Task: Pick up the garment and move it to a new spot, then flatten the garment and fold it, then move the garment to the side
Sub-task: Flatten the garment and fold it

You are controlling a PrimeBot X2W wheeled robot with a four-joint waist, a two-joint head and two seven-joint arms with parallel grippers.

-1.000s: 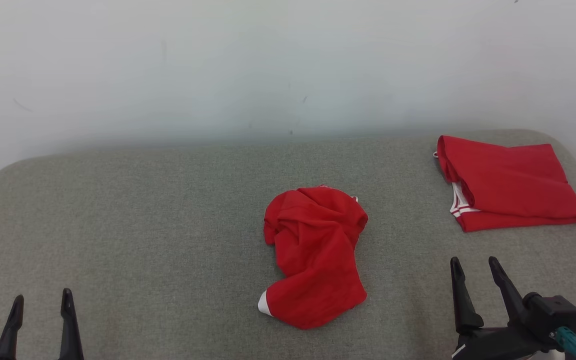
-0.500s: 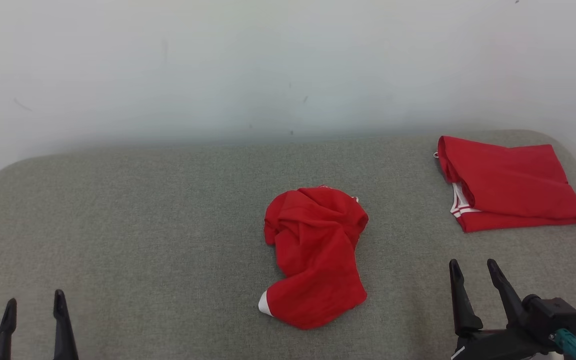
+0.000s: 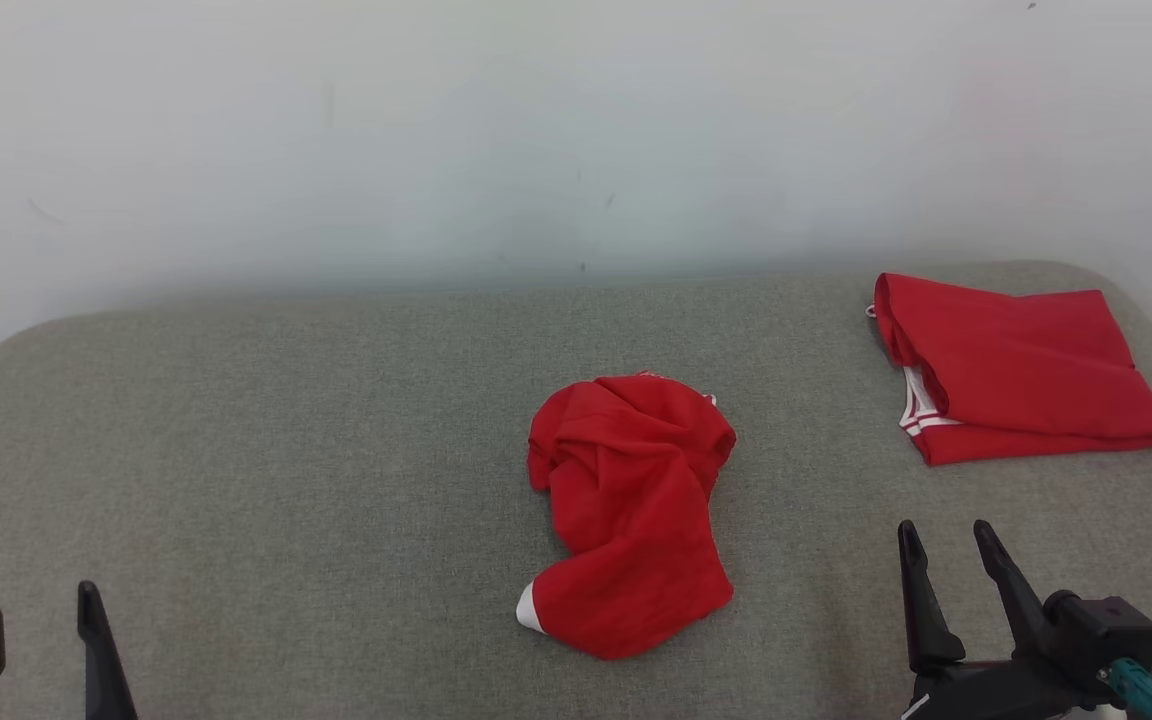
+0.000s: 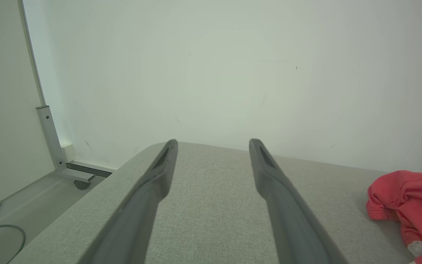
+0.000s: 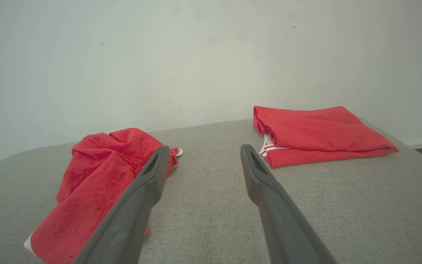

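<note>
Drifting outward and down toward the lower-left corner with the left gripper (image 3: 38, 600) over the last second, jaws spread wide and carrying nothing. Keeping the right gripper (image 3: 942, 528) parked at lower right, likewise gaping and empty. Scanning across the broad grey cushion (image 3: 286, 450) now: spotting a folded red garment (image 3: 1021, 365) lying flat at the far right corner, well apart from the crumpled red garment (image 3: 626, 520) heaped at the middle, touching neither gripper. Sitting at the very first step, by the look of it, with the pick-up not yet begun. Calling next for reaching in toward the heap, probably with the left gripper, coming down onto a raised fold, and closing on cloth alone without snagging the cushion cover beneath.
</note>
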